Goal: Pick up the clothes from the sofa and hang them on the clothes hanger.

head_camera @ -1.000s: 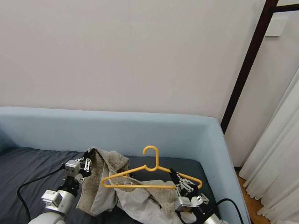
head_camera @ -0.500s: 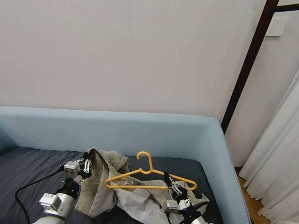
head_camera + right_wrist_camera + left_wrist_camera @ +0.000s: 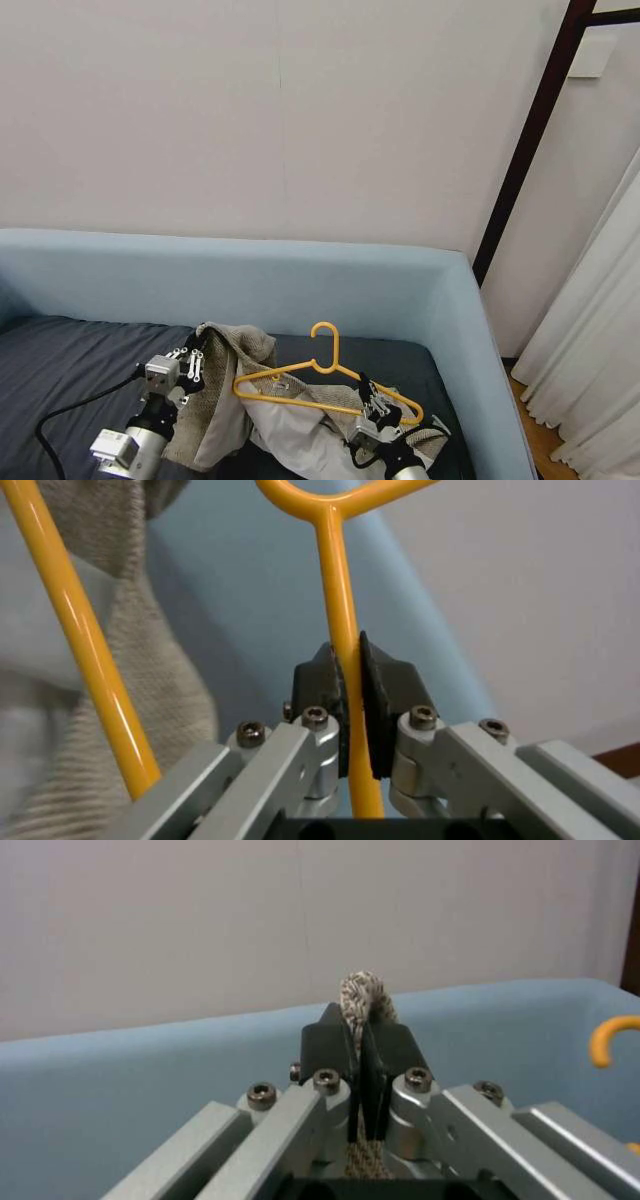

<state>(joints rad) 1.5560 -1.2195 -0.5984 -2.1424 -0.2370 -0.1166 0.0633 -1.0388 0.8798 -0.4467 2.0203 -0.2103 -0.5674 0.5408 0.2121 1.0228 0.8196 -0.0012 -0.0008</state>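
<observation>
1. Grippers first, nearest the camera: the right gripper (image 3: pixel 372 408) sits low in the head view with its jaws pinched tight on the right-hand side of the clothes hanger (image 3: pixel 328 365). The right wrist view shows the yellow rod squeezed between the black pads (image 3: pixel 385 686).
2. Over to the left gripper (image 3: pixel 190 365), raised well above the seat and clamped shut on a fold of the clothes (image 3: pixel 235 370). In its wrist view a knitted edge pokes up from between the pads (image 3: pixel 325 1046).
3. A little farther back, the grey-beige garment hangs down from that grip. The rest of it is heaped on the seat under and behind the hanger. The hanger is held hook-up and slightly tilted, with its lower bar across the heap. I cannot tell whether any cloth is actually over the bar.
4. Behind it all is the sofa (image 3: pixel 300 280), dark seat cushion and pale blue back, and then the plain wall (image 3: pixel 250 120).
5. My read is that both items are in hand and the hanging itself is not yet done — this is the bringing-together step. The next move calls for the left gripper to carry its fold over a shoulder of the hanger while the right holds the frame steady. The cloth is limp and bulky, so it could slide off a tilted rod
</observation>
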